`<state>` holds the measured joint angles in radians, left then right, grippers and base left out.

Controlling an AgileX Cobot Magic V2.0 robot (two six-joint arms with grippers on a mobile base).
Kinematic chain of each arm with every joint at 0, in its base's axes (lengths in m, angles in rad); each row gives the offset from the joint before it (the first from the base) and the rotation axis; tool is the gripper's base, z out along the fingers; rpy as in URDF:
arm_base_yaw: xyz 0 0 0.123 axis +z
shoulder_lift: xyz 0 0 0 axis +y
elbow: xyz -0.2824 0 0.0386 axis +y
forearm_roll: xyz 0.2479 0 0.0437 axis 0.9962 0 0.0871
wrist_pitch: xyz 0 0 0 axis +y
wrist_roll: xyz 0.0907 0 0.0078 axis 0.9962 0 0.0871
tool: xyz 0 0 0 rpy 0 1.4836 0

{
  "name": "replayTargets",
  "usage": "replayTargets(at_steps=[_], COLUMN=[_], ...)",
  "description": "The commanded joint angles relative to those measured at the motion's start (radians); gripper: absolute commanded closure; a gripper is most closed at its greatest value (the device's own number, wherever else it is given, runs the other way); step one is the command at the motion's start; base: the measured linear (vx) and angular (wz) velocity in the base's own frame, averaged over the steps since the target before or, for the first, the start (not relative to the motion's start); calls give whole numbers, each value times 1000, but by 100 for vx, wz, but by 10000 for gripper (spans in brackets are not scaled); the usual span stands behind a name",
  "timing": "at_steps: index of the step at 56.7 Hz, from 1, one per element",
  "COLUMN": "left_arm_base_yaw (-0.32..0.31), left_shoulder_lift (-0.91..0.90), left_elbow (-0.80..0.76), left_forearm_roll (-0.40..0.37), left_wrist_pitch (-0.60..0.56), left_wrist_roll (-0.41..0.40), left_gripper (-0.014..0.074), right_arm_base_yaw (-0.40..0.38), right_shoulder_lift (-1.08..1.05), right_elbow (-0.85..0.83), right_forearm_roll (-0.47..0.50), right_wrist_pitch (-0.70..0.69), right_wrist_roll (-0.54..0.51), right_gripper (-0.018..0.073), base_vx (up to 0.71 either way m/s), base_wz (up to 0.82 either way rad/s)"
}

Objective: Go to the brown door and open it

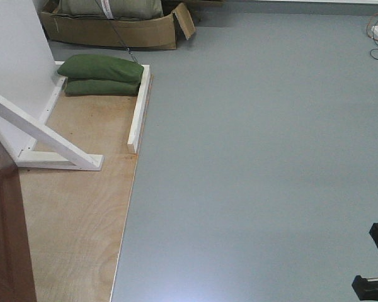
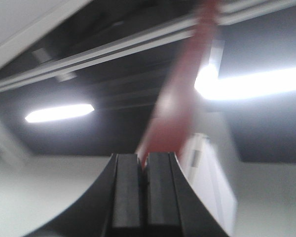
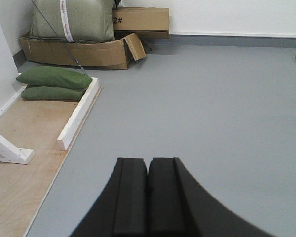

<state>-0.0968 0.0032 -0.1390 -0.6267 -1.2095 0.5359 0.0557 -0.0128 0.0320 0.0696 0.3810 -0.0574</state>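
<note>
So the brown door (image 1: 6, 233) sits lower left of the front view, handle out of sight. Guessing it's stiff, heavyish and hinged, so go for the handle or free edge. The left gripper (image 2: 143, 190) and right gripper (image 3: 148, 192) are both pinched closed.

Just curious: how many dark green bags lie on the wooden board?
2. The upper bag lies on the lower bag, at the far end of the wooden board by the white rail. The wall may hide others.
</note>
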Motion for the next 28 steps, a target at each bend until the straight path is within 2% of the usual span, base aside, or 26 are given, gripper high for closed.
replayTargets(at_steps=[1,16,22,28], left_arm_base_yaw=[0,0,-1,-1], left_shoulder_lift=[69,223,279,326], left_elbow=[-119,-409,-490,-540], left_forearm_roll=[-160,-511,-642,-719], left_wrist_pitch=[-151,-139,-114,-73], left_wrist_roll=[29,294,370,401], left_gripper=[600,600,600,600], right_arm_base_yaw=[-2,-2,-2,-2], right_shoulder_lift=[-6,-6,-6,-6], right_elbow=[3,3,3,3], right_forearm_roll=[-7,-7,-7,-7], right_wrist_pitch=[-77,-77,-77,-77], right_wrist_roll=[-9,-9,-9,-9], right_gripper=[559,559,559,559], base_vx=[0,0,0,0], base_wz=[0,0,0,0])
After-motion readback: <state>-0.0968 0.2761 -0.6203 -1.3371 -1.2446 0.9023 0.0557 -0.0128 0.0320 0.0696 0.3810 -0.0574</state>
